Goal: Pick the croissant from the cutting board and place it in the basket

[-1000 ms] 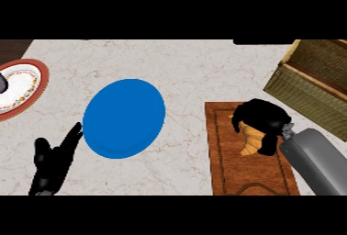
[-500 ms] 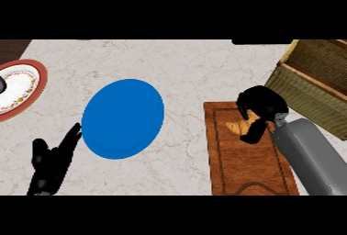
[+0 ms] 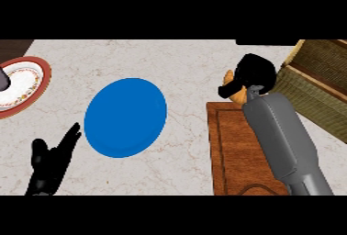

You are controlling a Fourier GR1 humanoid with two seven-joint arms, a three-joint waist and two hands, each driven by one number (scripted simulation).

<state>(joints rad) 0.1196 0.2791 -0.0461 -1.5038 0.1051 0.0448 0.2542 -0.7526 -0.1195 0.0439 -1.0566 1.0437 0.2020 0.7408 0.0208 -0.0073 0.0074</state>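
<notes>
The right hand (image 3: 252, 73) has its fingers curled round the croissant (image 3: 234, 94), held above the far end of the cutting board (image 3: 230, 151): the carry step. Next it must travel right over the wicker basket (image 3: 318, 87) and release. The left hand (image 3: 51, 163) rests open at the lower left

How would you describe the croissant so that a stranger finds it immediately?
Start at the brown cutting board on the counter's right side. Just beyond its far end, the right hand is curled round the croissant. It is the only golden-orange thing, peeking out under black fingers, left of the woven basket.
</notes>
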